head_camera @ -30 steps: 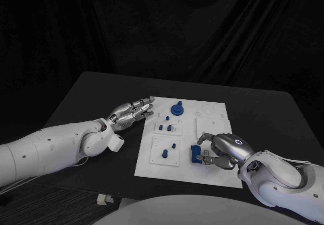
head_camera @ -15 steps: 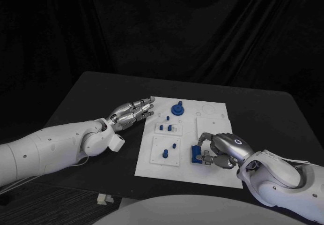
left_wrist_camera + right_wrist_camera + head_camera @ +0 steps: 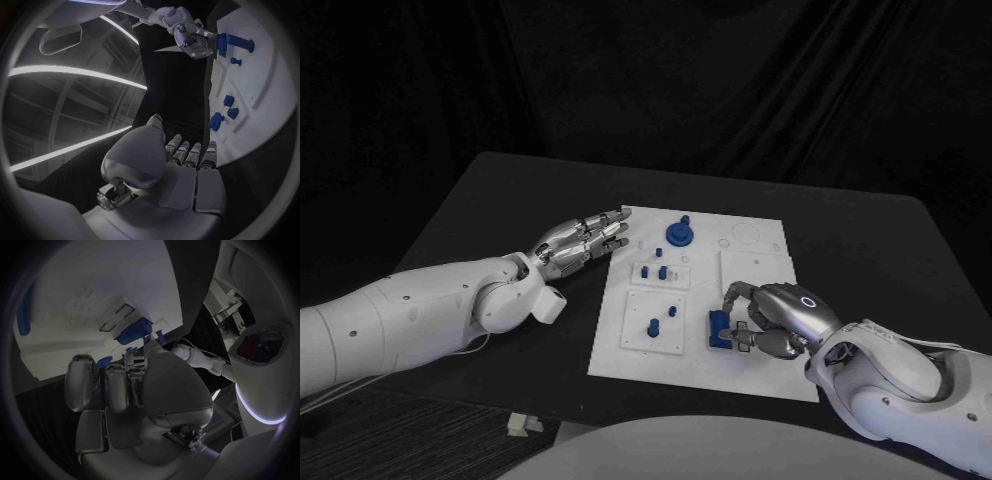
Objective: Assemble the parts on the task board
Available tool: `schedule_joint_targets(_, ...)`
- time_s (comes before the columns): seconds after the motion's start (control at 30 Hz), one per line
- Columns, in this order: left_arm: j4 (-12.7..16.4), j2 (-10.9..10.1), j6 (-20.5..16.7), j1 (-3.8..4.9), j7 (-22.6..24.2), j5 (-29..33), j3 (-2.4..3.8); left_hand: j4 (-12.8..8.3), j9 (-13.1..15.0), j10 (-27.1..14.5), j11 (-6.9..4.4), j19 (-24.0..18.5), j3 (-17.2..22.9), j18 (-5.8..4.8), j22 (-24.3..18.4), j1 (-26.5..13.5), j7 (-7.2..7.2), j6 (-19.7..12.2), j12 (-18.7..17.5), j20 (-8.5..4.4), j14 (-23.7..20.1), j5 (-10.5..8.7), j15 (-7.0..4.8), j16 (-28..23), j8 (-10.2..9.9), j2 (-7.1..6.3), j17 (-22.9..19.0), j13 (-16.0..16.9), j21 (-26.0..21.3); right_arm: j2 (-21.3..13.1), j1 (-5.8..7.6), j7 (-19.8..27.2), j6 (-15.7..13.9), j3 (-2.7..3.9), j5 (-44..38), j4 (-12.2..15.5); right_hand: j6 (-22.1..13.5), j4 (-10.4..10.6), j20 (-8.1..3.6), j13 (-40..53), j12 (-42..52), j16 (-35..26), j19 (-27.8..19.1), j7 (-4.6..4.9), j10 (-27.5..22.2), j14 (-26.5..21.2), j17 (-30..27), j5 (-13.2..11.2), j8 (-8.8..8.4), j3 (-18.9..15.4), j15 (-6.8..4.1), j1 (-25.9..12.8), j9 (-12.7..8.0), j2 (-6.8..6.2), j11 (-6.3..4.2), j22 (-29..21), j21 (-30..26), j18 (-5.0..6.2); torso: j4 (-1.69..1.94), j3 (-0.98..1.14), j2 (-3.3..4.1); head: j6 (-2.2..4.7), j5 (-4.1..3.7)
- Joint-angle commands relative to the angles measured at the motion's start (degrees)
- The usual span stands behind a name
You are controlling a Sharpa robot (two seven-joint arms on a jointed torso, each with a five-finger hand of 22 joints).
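Task board (image 3: 747, 375) sits mid black table (image 3: 473, 200). Right hand (image 3: 773, 318) is over the board's near-right part, fingers curled round a blue block part (image 3: 718, 329) above the board surface, pinching it; right wrist view shows fingertips on that blue block (image 3: 132, 333). Left hand (image 3: 578, 240) lies at the board's left edge w/ fingers stretched out and apart, holding nothing. Other blue parts: a knobbed piece (image 3: 679, 233) toward the far side, small pegs (image 3: 653, 271) mid-board, another peg (image 3: 652, 327) in the near-left panel.
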Motion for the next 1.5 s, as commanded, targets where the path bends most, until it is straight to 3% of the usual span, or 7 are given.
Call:
schedule_joint_targets(0.03,0.1,0.0,0.6,-0.09,0.7,0.3,0.05,0.0,0.1,-0.1,0.46,0.1,0.3,0.31,0.1,0.3,0.45,0.0,0.1,0.27,0.0,0.24,0.36,-0.2,0.4,0.22,-0.1,0.1,0.3,-0.1,-0.43,-1.5,1.7,-0.35,0.0,-0.4,0.5,-0.5,-0.13,15.1,0.3,0.2,0.1,-0.22,5.9,4.0,6.4,-0.4,1.37,-0.3,-0.38,0.4,1.0,0.87,-0.32,10.8,-0.1,0.08,0.03,0.0,-0.03,-0.01,-0.03)
schedule_joint_targets(0.17,0.2,0.0,0.6,-0.09,0.7,0.3,0.05,0.0,0.1,-0.1,0.46,0.1,0.3,0.31,0.1,0.3,0.45,0.0,0.1,0.27,0.0,0.24,0.36,-0.2,0.4,0.22,-0.1,0.1,0.3,0.0,-0.43,-1.7,2.3,-0.35,0.0,-0.5,0.6,-1.0,-0.51,15.1,0.3,0.3,0.1,-0.95,5.9,4.0,6.4,-0.4,5.79,-1.9,-0.81,1.1,4.5,0.4,-0.85,10.8,0.0,0.07,0.05,-0.02,-0.01,-0.01,0.06)
schedule_joint_targets(0.53,0.3,0.0,0.5,-0.09,0.7,0.3,0.05,0.0,0.1,-0.1,0.48,0.1,0.3,0.32,0.1,0.3,0.46,0.0,0.2,0.28,0.0,0.25,0.37,-0.2,0.4,0.21,-0.1,0.1,0.3,0.2,-0.44,-2.7,3.2,-0.35,-1.4,-0.6,-0.2,-0.5,-0.97,15.1,0.3,0.3,0.1,-1.74,5.9,4.1,6.6,-0.4,10.13,-3.2,-1.31,1.7,8.7,-0.33,-1.45,10.9,0.1,0.03,0.02,-0.01,-0.03,-0.01,0.26)
schedule_joint_targets(0.8,0.3,0.0,0.6,-0.09,0.6,0.3,0.05,0.0,0.1,-0.1,0.5,0.1,0.4,0.32,0.1,0.3,0.48,0.0,0.2,0.3,0.0,0.25,0.39,-0.2,0.4,0.22,-0.1,0.1,0.3,0.0,-0.45,-2.2,1.9,-0.35,-1.9,-0.5,-0.5,0.5,-1.11,15.1,0.3,0.3,0.2,-1.98,5.9,4.1,6.6,-0.4,11.08,-3.6,-1.46,1.3,9.9,-0.59,-1.59,10.9,0.2,0.01,0.03,-0.02,-0.04,-0.01,0.35)
schedule_joint_targets(0.93,0.3,0.0,0.6,-0.09,0.7,0.3,0.05,0.0,0.1,-0.1,0.5,0.1,0.4,0.32,0.1,0.3,0.48,0.0,0.2,0.3,0.0,0.25,0.39,-0.2,0.4,0.22,-0.1,0.1,0.3,-0.5,-0.44,-0.9,-0.3,-0.34,-1.9,0.1,-0.8,4.7,-1.32,15.1,0.3,0.5,0.4,-2.39,5.9,4.2,7.0,-0.4,11.73,-4.5,-1.66,-2.3,11.4,-2.98,-1.82,11.0,0.7,-0.09,-0.13,0.0,-0.03,-0.01,0.43)
schedule_joint_targets(1.07,0.3,0.0,0.6,-0.1,0.7,0.3,0.05,0.0,0.1,-0.1,0.5,0.1,0.4,0.32,0.1,0.3,0.48,0.0,0.2,0.3,0.0,0.25,0.39,-0.2,0.4,0.22,-0.1,0.1,0.3,-1.1,-0.44,0.5,-2.8,-0.34,-1.0,0.8,-0.3,4.9,-1.5,15.1,0.3,0.8,0.7,-2.7,5.9,4.4,7.6,-0.4,11.9,-3.6,-1.85,-6.1,12.2,-4.53,-2.04,11.2,1.3,-0.23,-0.04,-0.01,-0.08,-0.01,0.26)
schedule_joint_targets(1.5,0.1,0.0,0.7,-0.11,0.6,0.3,0.05,0.0,0.1,-0.1,0.55,0.1,0.5,0.33,0.2,0.4,0.48,0.0,0.2,0.34,0.0,0.27,0.42,-0.2,0.4,0.23,-0.1,0.1,0.3,-2.5,-0.41,1.3,-4.9,-0.33,1.0,1.6,0.3,4.8,-1.62,15.1,0.3,1.1,1.1,-2.98,5.9,4.6,8.3,-0.4,12.05,-2.5,-1.95,-8.4,12.8,-4.37,-2.13,11.4,2.1,-0.4,-0.04,-0.02,-0.06,-0.01,0.21)
